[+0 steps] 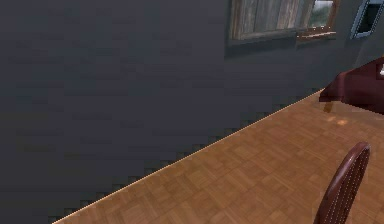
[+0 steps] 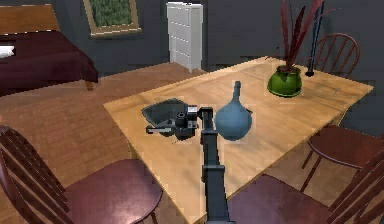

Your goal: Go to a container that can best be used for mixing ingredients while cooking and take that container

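Observation:
A light wooden table (image 2: 300, 105) stands in the arm side view. My arm (image 2: 211, 170) rises from the bottom edge over its near side. At its far end the gripper (image 2: 158, 127) is over the tabletop, with a dark hollow bowl (image 2: 163, 107) right behind it, so I cannot tell whether it holds anything. A blue round-bellied vase (image 2: 237, 117) with a thin neck stands just right of the arm's end. Farther right a green pot (image 2: 285, 82) holds tall reddish leaves.
Dark red wooden chairs ring the table: one near left (image 2: 85, 190), one right (image 2: 340, 145), one far right (image 2: 335, 50). A dark red bed (image 2: 40, 55) and white drawers (image 2: 185, 35) stand beyond. The forward view has a grey wall (image 1: 120, 80), wood floor (image 1: 250, 170) and a chair back (image 1: 345, 185).

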Robot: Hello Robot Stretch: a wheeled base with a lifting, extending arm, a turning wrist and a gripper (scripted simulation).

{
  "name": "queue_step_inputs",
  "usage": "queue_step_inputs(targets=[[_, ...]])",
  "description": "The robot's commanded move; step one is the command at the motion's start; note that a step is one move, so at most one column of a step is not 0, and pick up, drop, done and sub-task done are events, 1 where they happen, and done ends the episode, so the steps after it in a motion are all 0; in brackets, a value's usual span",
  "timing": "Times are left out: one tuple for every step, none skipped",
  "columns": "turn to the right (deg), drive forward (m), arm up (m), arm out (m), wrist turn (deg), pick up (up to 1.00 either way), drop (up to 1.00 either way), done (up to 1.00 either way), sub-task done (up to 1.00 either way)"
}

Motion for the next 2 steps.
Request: queue_step_inputs(targets=[[0.0, 0.00, 0.00, 0.00, 0.0, 1.00, 0.00, 0.00, 0.00], [0.0, 0.00, 0.10, 0.00, 0.0, 0.00, 0.00, 0.00, 0.00]])
